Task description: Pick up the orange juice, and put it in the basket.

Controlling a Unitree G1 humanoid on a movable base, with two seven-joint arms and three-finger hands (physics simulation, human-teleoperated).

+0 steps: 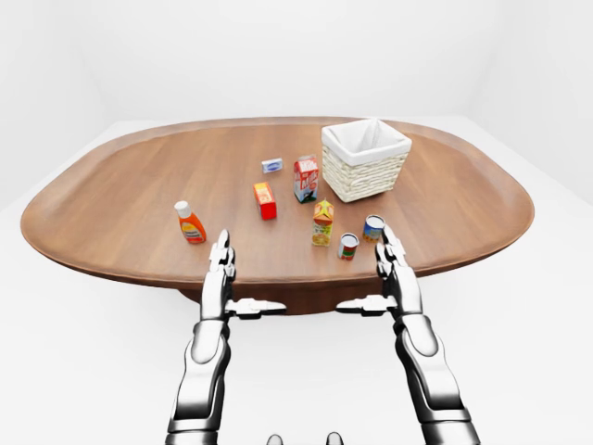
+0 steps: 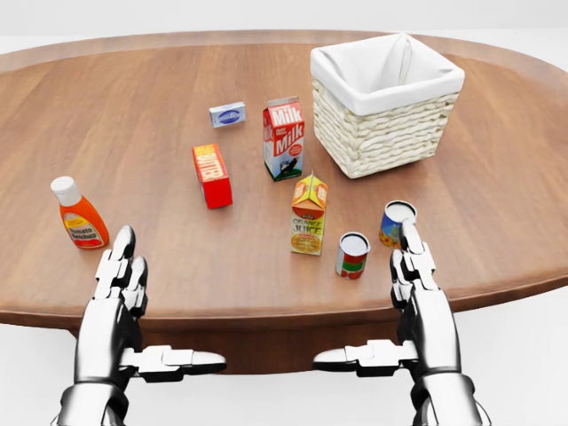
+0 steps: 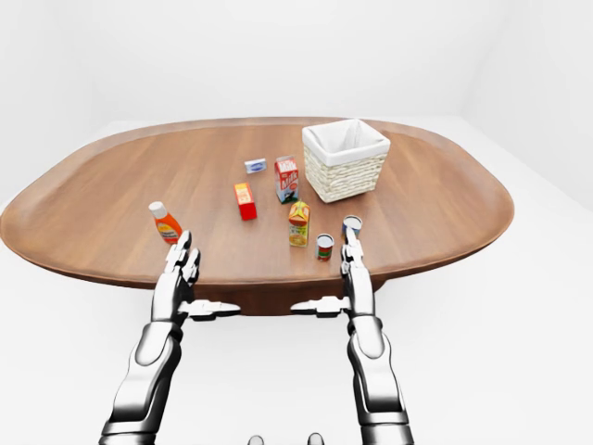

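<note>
The orange juice carton [image 2: 308, 216] stands upright near the table's lower edge in the head view, yellow and orange with a gabled top. Up and to its right sits the white-lined wicker basket [image 2: 388, 102]. My left hand [image 2: 121, 282] is open at the lower left, fingers stretched flat over the table edge, thumb pointing inward. My right hand [image 2: 414, 277] is open at the lower right, below and right of the carton, just under a blue can [image 2: 396, 223]. Neither hand touches anything.
A milk carton [image 2: 284, 138], a red box [image 2: 212, 176] and a small blue-white box [image 2: 227, 114] stand above the juice. A red can [image 2: 351, 256] is right beside it. A ketchup bottle [image 2: 79, 214] stands at left. The oval wooden table [image 1: 111, 195] fills the view.
</note>
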